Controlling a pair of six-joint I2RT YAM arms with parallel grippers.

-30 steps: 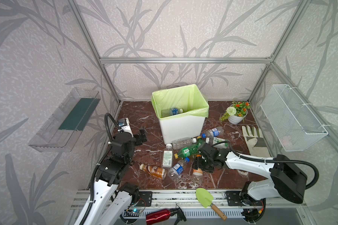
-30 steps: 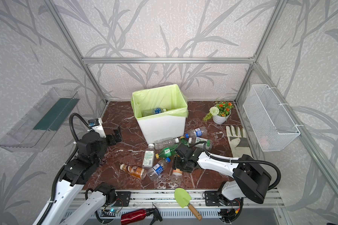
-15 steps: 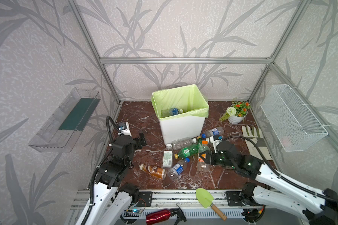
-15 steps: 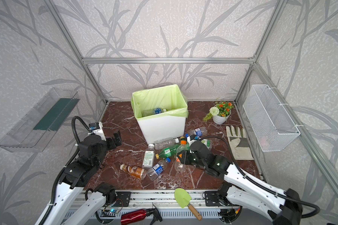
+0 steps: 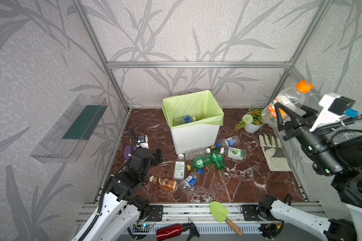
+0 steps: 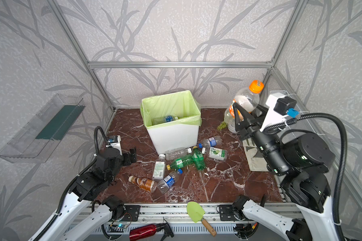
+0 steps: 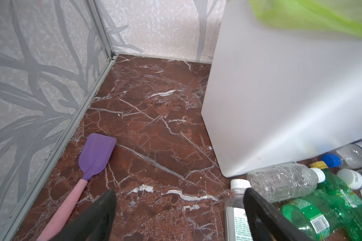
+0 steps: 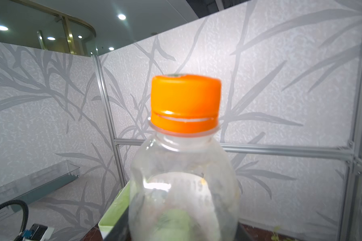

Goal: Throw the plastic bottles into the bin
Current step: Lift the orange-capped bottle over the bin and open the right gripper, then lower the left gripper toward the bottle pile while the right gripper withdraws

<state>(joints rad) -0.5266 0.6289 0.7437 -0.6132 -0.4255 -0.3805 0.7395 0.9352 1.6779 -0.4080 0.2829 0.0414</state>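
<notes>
While the right fingers [image 5: 280, 125] pinch the orange-capped bottle [image 5: 288, 98] across its belly, at the orange label, its neck and cap stick out past the fingertips and point upward, high above the desk [image 5: 249, 187]. It looks empty, so I'd judge it very light. Its thin walls would dent under a hard squeeze, and its smooth skin could slide. The wide middle where it's held seems the safest spot, since the cap is stiff but small. The bin [image 5: 194, 137] stands well below those fingers and off toward the other arm, with a blue-labelled bottle [image 5: 184, 120] lying inside. The held bottle is not over the opening yet.

The left fingers [image 7: 261, 212] are spread wide, low over the desk, with nothing between them. Just beside one of them lies a white-capped bottle [image 7: 234, 208] with a printed label. Past it are a crumpled clear bottle [image 7: 280, 183] and the green bottles [image 7: 301, 215], close to the foot of the bin. On the far side of the other finger, a purple spatula [image 7: 96, 154] lies along the wall. A brown bottle [image 5: 164, 181] lies back toward that arm's base. These bottles all lie on their sides, so I'd expect them to roll at a nudge. They are best taken across the mid-body.
</notes>
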